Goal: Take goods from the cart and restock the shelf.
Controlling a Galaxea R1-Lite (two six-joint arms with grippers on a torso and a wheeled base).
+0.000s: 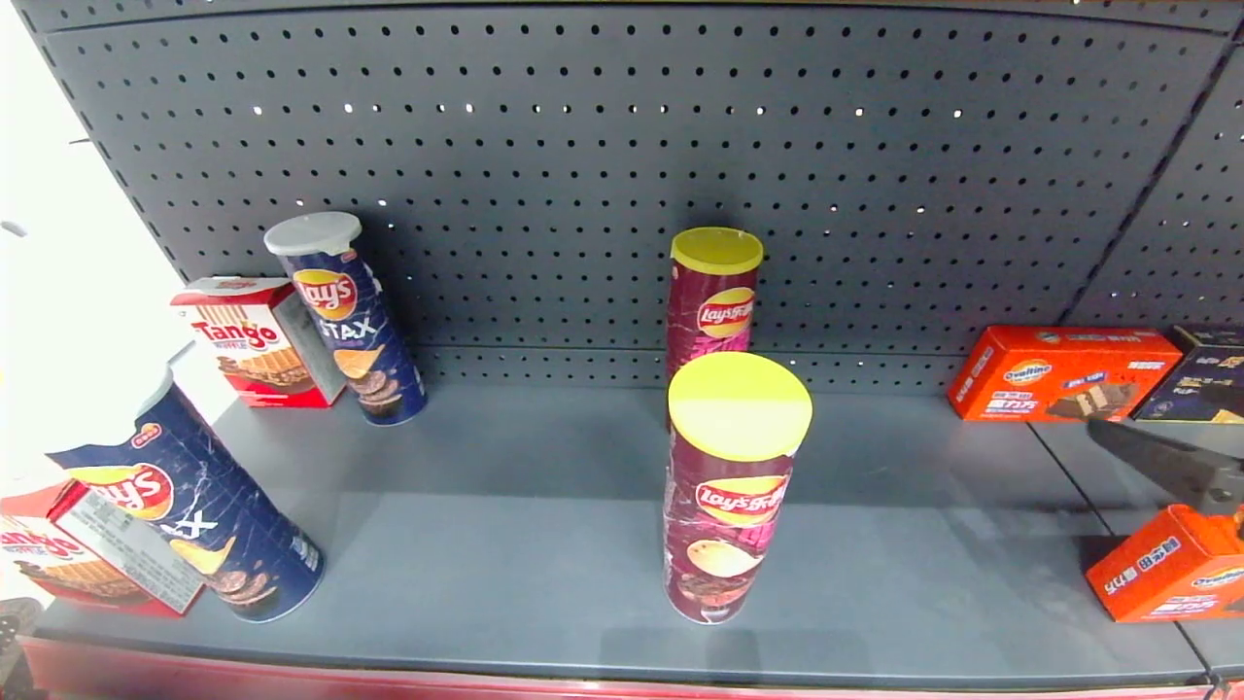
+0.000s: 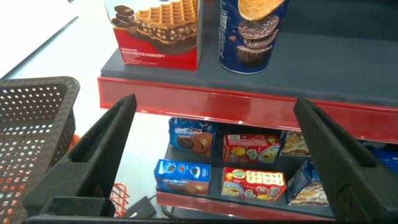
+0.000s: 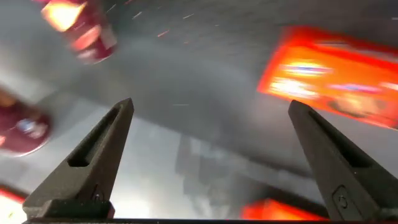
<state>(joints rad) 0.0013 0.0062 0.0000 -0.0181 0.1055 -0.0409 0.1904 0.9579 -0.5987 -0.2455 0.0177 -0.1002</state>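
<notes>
Left gripper [image 2: 214, 102]: fingers spread wide, nothing between them; low, in front of the red front edge [image 2: 348, 115] of the shelf, facing the stocked lower tier.
Right gripper [image 3: 211, 104]: fingers also spread wide and empty; over the right part of the dark grey metal shelf board [image 1: 535, 544], just beside an orange cardboard box [image 1: 1161, 564] at the front.
Cart: brown mesh plastic basket [image 2: 31, 124], close beside the left gripper and below the level of the shelf board; contents hidden behind the mesh, so item and long axis impossible to tell.
Nearer arm: the left, by a clear margin; the right well apart from the basket, at the opposite end of the shelf.
Turning relation: basket off to the side of and lower than the left gripper, so likely a swing away from the shelf and a reach down into it.
Shelf stock: two tall maroon chip tubes with yellow lids [image 1: 734, 496] upright mid-shelf, one behind the other; bare board on both sides of them.
Stage, as a judgement: nothing in hand, next pick not yet begun.
</notes>
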